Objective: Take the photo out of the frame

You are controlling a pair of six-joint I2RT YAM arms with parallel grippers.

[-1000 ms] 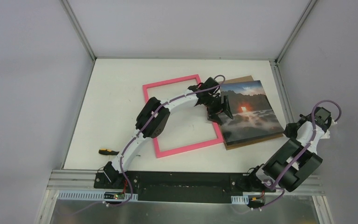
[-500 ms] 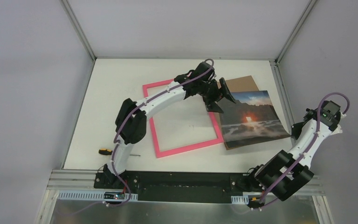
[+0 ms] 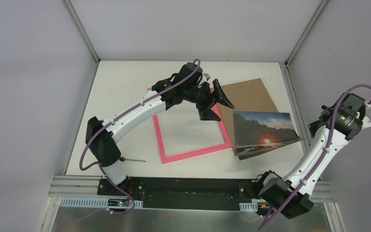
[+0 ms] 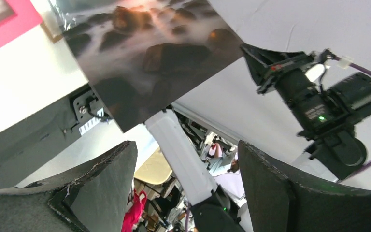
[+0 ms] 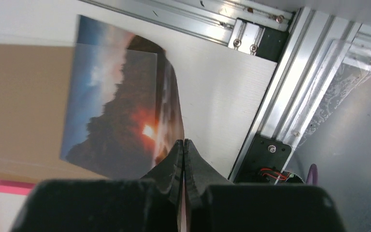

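The photo (image 3: pixel 264 133), a print of dark rocks and an orange sun, hangs curved above the table. My right gripper (image 3: pixel 303 139) is shut on its right edge. The wrist view shows the shut right gripper (image 5: pixel 183 143) pinching the photo (image 5: pixel 121 111). The pink frame (image 3: pixel 195 153) lies flat at the table's middle with nothing inside it. My left gripper (image 3: pixel 215 100) hovers open over the frame's right corner, holding nothing. In the left wrist view the left gripper (image 4: pixel 187 146) looks toward the photo (image 4: pixel 145 48).
A bare brown backing board (image 3: pixel 246 94) lies right of the frame, partly under the lifted photo. A screwdriver's shaft (image 3: pixel 134 159) pokes out beside the left arm near the front left. Aluminium rails (image 3: pixel 290 92) edge the table.
My right gripper has raised the photo off the brown board, toward the right. The left gripper has lifted away from the photo and drawn back to the left.
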